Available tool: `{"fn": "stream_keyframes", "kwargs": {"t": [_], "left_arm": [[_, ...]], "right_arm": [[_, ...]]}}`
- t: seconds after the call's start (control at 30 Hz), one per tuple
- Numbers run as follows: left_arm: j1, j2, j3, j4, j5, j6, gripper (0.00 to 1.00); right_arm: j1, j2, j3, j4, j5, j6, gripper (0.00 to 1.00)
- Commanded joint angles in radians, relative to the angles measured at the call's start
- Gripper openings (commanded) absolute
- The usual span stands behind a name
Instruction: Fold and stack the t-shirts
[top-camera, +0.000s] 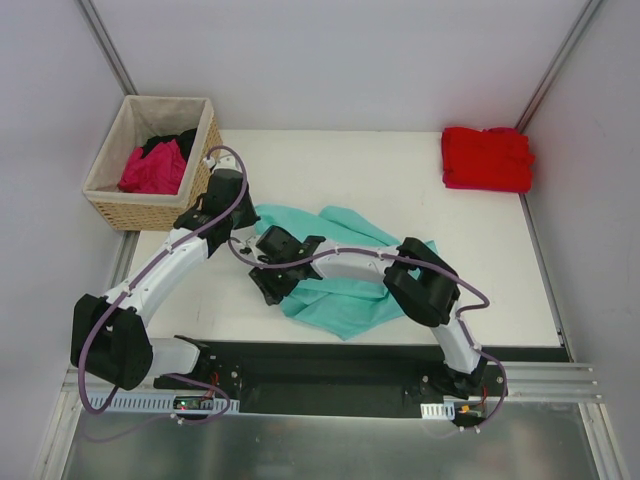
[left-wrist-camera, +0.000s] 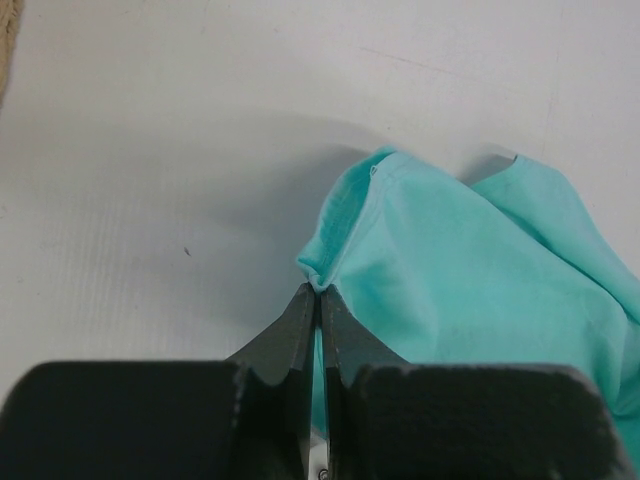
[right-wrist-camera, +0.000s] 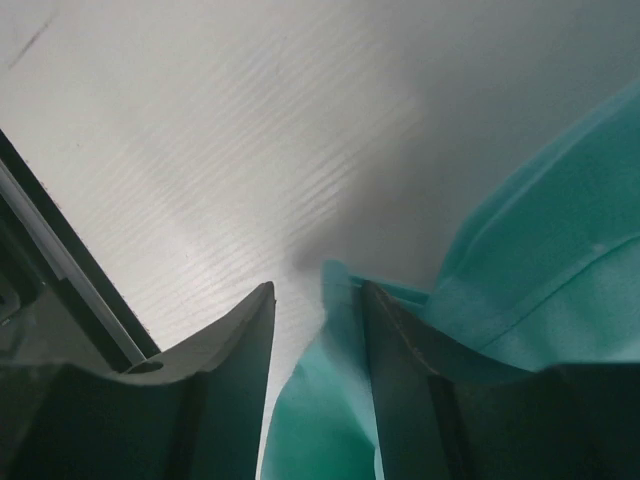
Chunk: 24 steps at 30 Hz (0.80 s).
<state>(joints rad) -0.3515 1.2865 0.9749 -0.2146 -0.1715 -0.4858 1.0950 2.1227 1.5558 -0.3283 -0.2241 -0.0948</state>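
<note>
A teal t-shirt lies crumpled on the white table, partly under my right arm. My left gripper is at its left corner, shut on a pinched fold of the teal t-shirt at the fingertips of the left gripper. My right gripper is at the shirt's near-left edge. In the right wrist view the right gripper has its jaws apart, with an edge of the teal t-shirt standing between them against the right finger. A folded red t-shirt sits at the back right.
A woven basket stands off the table's back left corner, holding a magenta t-shirt and a black one. The table's black near edge runs close to my right gripper. Grey walls close in the sides.
</note>
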Motion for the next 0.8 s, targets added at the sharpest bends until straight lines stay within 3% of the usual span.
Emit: {"fn": "stream_keyframes", "kwargs": {"t": [0.0,0.2,0.23,0.47,0.77], "left_arm": [[0.009,-0.009,-0.008,0.015,0.017,-0.007,0.00],[0.009,-0.007,-0.010,0.018,0.018,-0.008,0.00],[0.009,-0.006,-0.010,0.018,0.018,-0.008,0.00],[0.009,-0.019,-0.001,0.017,0.003,0.012,0.00],[0.009,-0.156,0.073,-0.063,-0.013,0.023,0.00]], "right_arm": [[0.003,-0.046,-0.028,0.021,0.012,0.020,0.40],[0.005,-0.055,-0.031,0.023,0.031,0.021,0.10],[0.005,-0.058,-0.030,0.017,0.040,0.020,0.01],[0.045,-0.196,-0.043,-0.058,0.135,-0.034,0.01],[0.094,-0.691,-0.008,-0.242,0.348,-0.048,0.01]]}}
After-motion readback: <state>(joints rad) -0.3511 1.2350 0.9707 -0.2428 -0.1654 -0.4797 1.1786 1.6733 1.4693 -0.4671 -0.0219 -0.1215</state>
